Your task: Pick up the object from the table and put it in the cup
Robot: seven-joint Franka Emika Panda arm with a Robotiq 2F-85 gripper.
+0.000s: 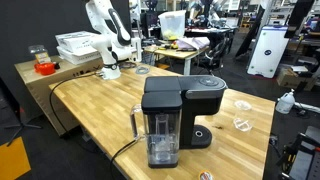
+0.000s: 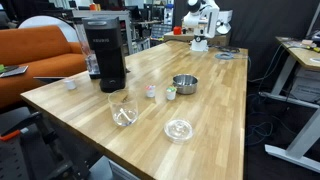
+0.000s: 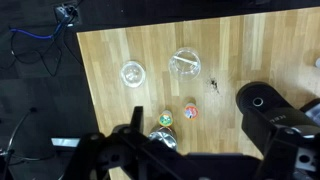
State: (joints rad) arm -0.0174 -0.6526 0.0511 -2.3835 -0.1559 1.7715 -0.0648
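A low, round clear lid lies on the wooden table, seen also in an exterior view (image 2: pixel 178 129). A taller clear glass (image 3: pixel 185 63) stands beside it (image 2: pixel 123 110). Two small objects lie between the clear things and a metal bowl (image 2: pixel 184 83): a green one (image 3: pixel 166 119) and an orange-red one (image 3: pixel 190 112); they also show in an exterior view (image 2: pixel 170 93) (image 2: pixel 151 91). My gripper (image 3: pixel 190 162) hangs high above the table. Its dark fingers are spread apart and hold nothing. The white arm (image 2: pixel 205 22) is at the table's far end.
A black coffee machine (image 3: pixel 265 105) with a tall clear handled tank (image 1: pixel 160 135) stands on the table (image 2: pixel 230 100), to one side of the small objects. The table's edges show in the wrist view at the left and top. An orange sofa (image 2: pixel 35 50) is beside the table.
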